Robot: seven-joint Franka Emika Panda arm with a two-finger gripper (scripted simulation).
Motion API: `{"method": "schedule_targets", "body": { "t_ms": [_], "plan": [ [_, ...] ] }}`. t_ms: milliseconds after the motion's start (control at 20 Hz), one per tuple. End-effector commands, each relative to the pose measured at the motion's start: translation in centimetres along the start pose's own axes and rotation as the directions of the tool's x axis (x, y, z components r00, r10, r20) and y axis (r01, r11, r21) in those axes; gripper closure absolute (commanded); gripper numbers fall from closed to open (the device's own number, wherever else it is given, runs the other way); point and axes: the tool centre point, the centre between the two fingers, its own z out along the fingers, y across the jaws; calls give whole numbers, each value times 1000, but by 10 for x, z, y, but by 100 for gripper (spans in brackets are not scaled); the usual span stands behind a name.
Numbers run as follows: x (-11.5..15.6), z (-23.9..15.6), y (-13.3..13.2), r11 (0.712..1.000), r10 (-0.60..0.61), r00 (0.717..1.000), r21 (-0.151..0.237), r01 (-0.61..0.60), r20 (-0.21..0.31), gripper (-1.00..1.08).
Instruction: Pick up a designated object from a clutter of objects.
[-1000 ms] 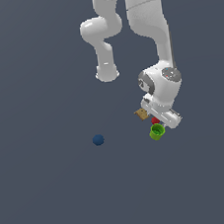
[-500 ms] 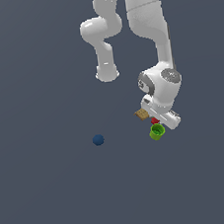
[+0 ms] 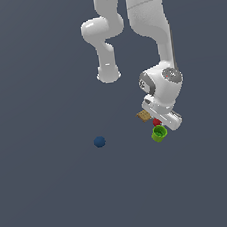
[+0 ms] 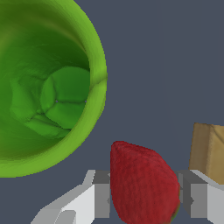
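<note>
Strawberry-like, the red lump (image 3: 156,123) in the exterior view is only a tiny dark-red speck on the dark grey floor (image 3: 55,193), showing just below the white hand of the arm (image 3: 149,40), with the green cup (image 3: 159,133) touching or just beside it on the near side and the tan block (image 3: 144,115) just beside it toward the exterior view's left. The blue ball (image 3: 99,142) lies well apart from these three, farther to the exterior view's left. Counted here: one red lump, one green cup, one tan block, one blue ball, one arm. The gripper (image 3: 159,122) sits right over the lump, and from this view I cannot tell how far its fingers are spread. In the wrist view the red lump (image 4: 142,183) is large and clear: a deep red, rounded body tapering to a blunt tip, its skin finely dimpled, with a sliver of green at its lower edge. It sits between the two grey-white fingers (image 4: 94,199) of the gripper (image 4: 144,199), which stand parted on either side and close against its flanks; whether they actually press it cannot be told. The green cup (image 4: 94,65) shows its open mouth and crumpled inner floor, near the lump but apart from it, and a corner of the tan block (image 4: 209,148) shows beside the other finger.
</note>
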Motion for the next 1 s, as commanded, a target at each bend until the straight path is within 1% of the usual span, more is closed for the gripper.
{"method": "schedule_targets", "body": {
  "t_ms": [0, 400, 950],
  "plan": [
    [3, -6, 4, 1000, 0, 1000, 1, 0, 0, 108],
    [23, -40, 27, 1000, 0, 1000, -1, 0, 0, 108],
    [64, -114, 77, 1000, 0, 1000, -2, 0, 2, 108]
  ]
}}
